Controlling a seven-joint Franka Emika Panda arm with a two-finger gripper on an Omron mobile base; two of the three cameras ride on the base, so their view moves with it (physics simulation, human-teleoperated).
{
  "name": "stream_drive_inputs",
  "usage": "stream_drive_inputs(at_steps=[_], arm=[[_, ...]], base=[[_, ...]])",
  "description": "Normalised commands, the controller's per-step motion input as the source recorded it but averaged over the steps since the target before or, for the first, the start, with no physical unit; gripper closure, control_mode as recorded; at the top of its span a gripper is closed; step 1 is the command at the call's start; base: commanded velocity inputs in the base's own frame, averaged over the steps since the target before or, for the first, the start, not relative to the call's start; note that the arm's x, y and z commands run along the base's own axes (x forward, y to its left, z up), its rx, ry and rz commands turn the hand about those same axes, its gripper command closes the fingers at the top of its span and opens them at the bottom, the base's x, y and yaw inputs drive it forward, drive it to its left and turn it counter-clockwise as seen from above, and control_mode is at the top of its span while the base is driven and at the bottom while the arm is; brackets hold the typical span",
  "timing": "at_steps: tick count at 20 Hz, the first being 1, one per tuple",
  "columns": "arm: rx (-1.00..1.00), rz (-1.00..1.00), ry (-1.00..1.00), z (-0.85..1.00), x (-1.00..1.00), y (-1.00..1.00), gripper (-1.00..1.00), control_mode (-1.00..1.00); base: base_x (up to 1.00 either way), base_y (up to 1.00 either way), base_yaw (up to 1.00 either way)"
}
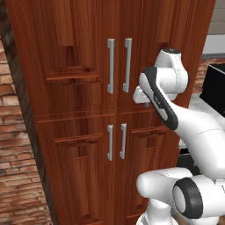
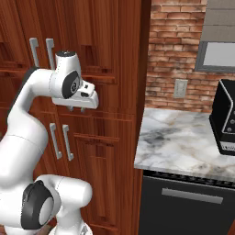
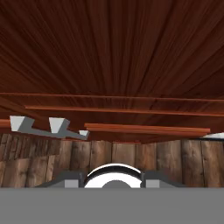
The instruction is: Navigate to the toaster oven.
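While the arm folds close to the tall wooden cabinet [image 1: 83,110], gripper [image 2: 77,109] near its door, finger spread unclear, dark appliance [image 2: 226,120], maybe the toaster oven, on marble counter [image 2: 183,142] far right, orientation unreadable.

Tall cabinet [image 1: 88,110]: reddish-brown wood with dark vertical grain, fitted with pale silver-grey bar handles [image 1: 118,66]. Wall to the left [image 1: 13,145] and wall to the right beyond the counter [image 2: 174,50]: red-brown brick with lighter mortar lines; a light grey outlet plate [image 2: 180,88] on the right wall. Countertop [image 2: 183,142]: white marble with grey veining. Unit beneath it [image 2: 188,206]: near-black front with a grey bar handle. Appliance at far right [image 2: 226,119]: black. Floor [image 3: 131,157]: brown wooden planks. Robot arm [image 2: 27,119]: white with dark joints.
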Motion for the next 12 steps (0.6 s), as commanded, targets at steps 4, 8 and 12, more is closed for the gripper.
stream_drive_inputs(at_steps=[4,8,12], arm=[[0.00,0.00,-0.01,0.00,-0.27,0.00,-1.00,-1.00],[0.00,0.00,-0.10,0.00,-0.86,0.00,-1.00,-1.00],[0.00,0.00,-0.12,0.13,-0.98,0.00,-1.00,-1.00]], base=[[0.00,0.00,0.00],[0.00,0.00,0.00],[0.00,0.00,0.00]])
